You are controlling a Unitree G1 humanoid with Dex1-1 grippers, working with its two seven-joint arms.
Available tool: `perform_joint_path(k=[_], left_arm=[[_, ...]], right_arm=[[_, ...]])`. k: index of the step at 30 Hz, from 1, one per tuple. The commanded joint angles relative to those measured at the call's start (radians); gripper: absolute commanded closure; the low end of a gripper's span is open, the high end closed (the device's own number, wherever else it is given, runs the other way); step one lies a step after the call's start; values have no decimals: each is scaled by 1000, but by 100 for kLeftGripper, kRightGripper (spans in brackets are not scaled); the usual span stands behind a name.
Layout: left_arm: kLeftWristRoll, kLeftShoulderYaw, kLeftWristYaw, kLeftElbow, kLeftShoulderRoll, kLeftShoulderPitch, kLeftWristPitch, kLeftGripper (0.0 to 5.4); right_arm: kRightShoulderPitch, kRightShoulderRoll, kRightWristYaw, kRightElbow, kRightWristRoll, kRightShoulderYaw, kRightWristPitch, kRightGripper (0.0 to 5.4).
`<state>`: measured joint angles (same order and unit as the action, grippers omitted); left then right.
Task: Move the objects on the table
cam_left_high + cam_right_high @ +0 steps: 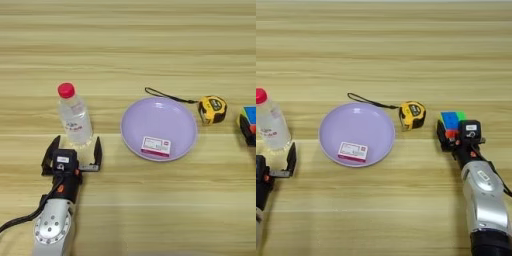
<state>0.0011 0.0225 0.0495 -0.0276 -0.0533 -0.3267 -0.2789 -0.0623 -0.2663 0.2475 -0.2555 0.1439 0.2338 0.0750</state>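
On the near left of the table (pixel 150 40) I have the left gripper (pixel 73 155) spread wide, its two black fingers standing apart on either side of the base of a clear bottle with a red cap (pixel 74 115). The bottle stands upright just beyond the fingertips, and as far as I can see the fingers are not touching it, so I read this as a pose lined up for a grasp, or one just let go; I cannot say which.

Over on my right, the right gripper (pixel 458 135) sits against a multicoloured cube (pixel 453 121). Its black fingers seem to flank the cube's near side, but I cannot tell whether they are clamped on it or merely beside it.

Between the two arms lies the lavender plate (pixel 175 115), flat on the wood. The white card with the pink-red band (pixel 155 146) rests inside it, toward the near rim, which makes sense if the plate serves as a collecting dish. The yellow-and-black tape measure (pixel 212 109) stands just off the plate's far right edge, apart from it, with its black strap (pixel 167 95) trailing left along the far rim.

My judgement is that the tape measure sits within easier reach of the right arm, and the loose strap could snag on the plate.
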Motion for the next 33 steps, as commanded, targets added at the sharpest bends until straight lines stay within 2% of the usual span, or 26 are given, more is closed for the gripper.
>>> perform_joint_path(k=[1,19,20,28,33], left_arm=[[8,0,-1,-3,-1,-2,12,0],[6,-2,2,-8,-4,-9,12,0],[6,-2,2,-9,-4,-9,12,0],[6,-2,2,-13,-4,-13,13,0],[5,-3,3,-13,-5,-13,14,0]], right_arm=[[-1,-13,-5,-26,-4,7,17,208],[3,-28,-31,-101,-17,12,60,208],[3,-28,-30,-101,-17,10,61,179],[11,-24,-28,-72,-20,4,81,100],[21,-19,-39,-8,-34,0,103,45]])
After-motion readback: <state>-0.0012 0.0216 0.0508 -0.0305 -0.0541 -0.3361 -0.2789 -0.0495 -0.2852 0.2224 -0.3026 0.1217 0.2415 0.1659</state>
